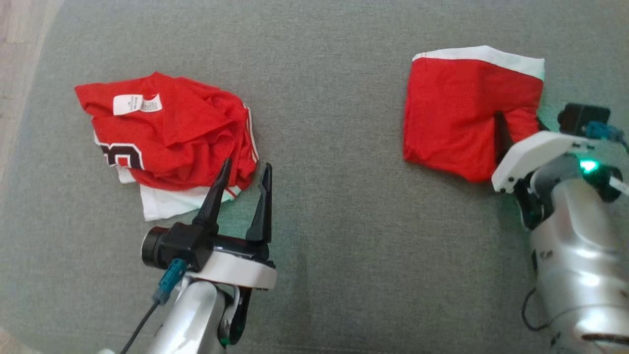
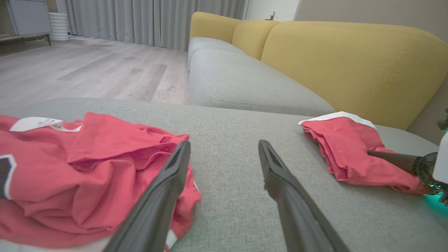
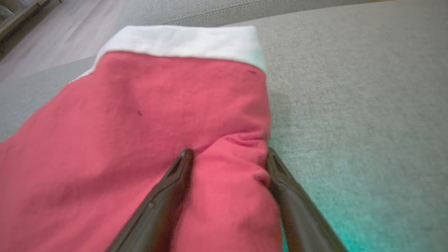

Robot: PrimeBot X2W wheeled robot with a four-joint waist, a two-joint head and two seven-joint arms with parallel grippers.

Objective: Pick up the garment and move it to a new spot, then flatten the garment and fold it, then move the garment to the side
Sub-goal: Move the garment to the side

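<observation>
**Right gripper straddles a corner of the folded garment, jaws wide**

Two red pieces lie well apart on the grey cushion (image 1: 334,206). The folded garment (image 1: 457,113) sits at the robot's right, its white band (image 1: 486,55) along the far edge, so its length runs from that band back toward the robot. The jersey (image 1: 172,128) lies crumpled at the left, label (image 1: 137,104) up.

The right gripper (image 3: 229,154) comes in at the folded garment's near right corner, pointing along its length toward the band. Its jaws stand fully apart with a raised lobe of red cloth between them, and nothing is clamped. The right wrist view is blurred, so whether the fingers press the cloth or only flank it I cannot tell.

The left gripper (image 1: 246,169) is also wide open and empty, hovering at the jersey's near right edge. One finger is over the cloth and the other over bare cushion.

Judging by the neat fold, this piece is at or near the final step of moving it aside. The right arm is far nearer to it, and closing on the lobe would give a grip for dragging it rightward. The jersey lies ahead and to the left of the left gripper.
</observation>
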